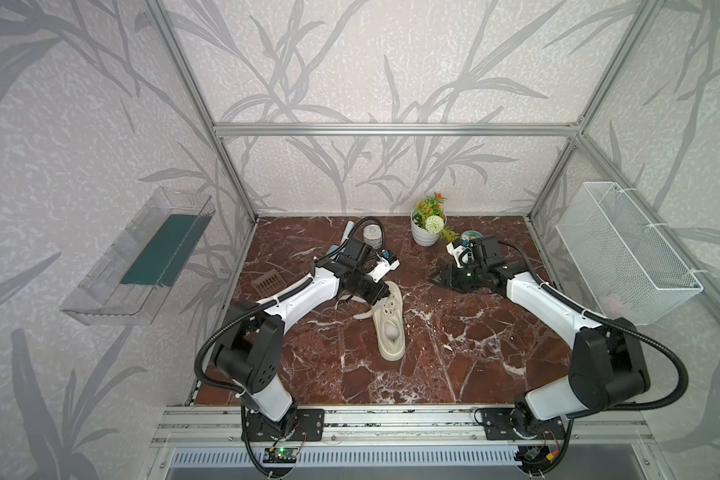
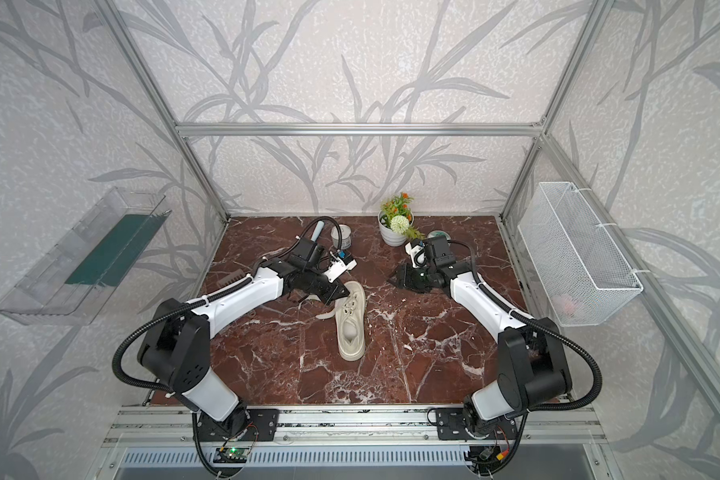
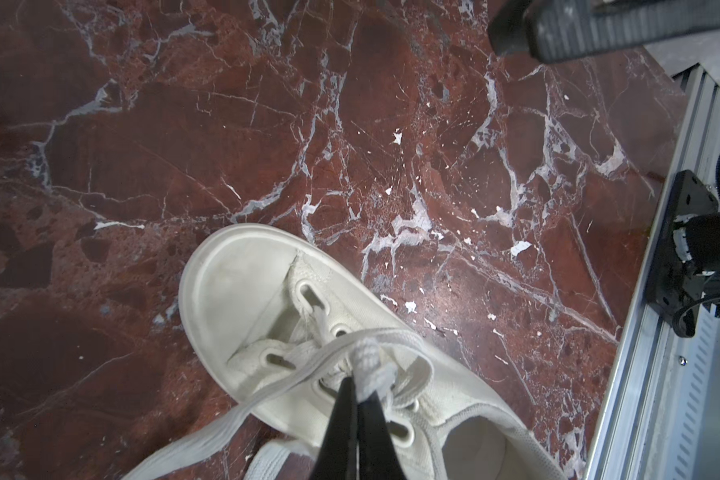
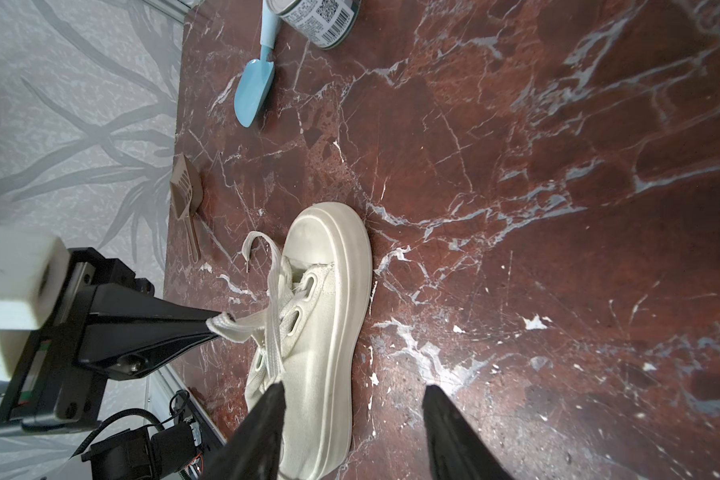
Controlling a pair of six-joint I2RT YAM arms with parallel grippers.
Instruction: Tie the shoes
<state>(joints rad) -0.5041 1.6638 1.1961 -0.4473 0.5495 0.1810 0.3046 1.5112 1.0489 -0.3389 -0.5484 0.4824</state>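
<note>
**Shoe.** One cream shoe (image 1: 388,322) (image 2: 351,320) stands on its thick sole near the middle of the red marble desk (image 1: 474,353). In both top views the toe points to 12 o'clock and the heel to 6 o'clock. The flat cream lace (image 3: 366,357) is untied. One loose length trails off the shoe toward 8 o'clock onto the desk.

**Left gripper.** The left gripper (image 1: 376,294) (image 3: 360,401) sits over the toe end of the shoe, reaching in from 9 o'clock. Its jaws are pressed together on a doubled part of the lace, held just above the eyelets. The right wrist view confirms this – the lace (image 4: 233,326) runs taut from the eyelets to the tip of the left gripper (image 4: 215,324).

**Right gripper.** The right gripper (image 1: 435,280) (image 4: 354,395) hangs low over the desk at 2 o'clock from the shoe, near it but apart. Its jaws stand partly spread and hold nothing.

**Other items.**
- A white plant pot (image 1: 425,232) stands at the 12 o'clock edge of the desk.
- A can (image 1: 373,236) stands at 11 o'clock, with a blue trowel (image 4: 253,91) just beside it.
- A brown scoop (image 4: 186,191) lies at 10 o'clock.
- A wire basket (image 1: 624,253) hangs on the 3 o'clock wall.
</note>
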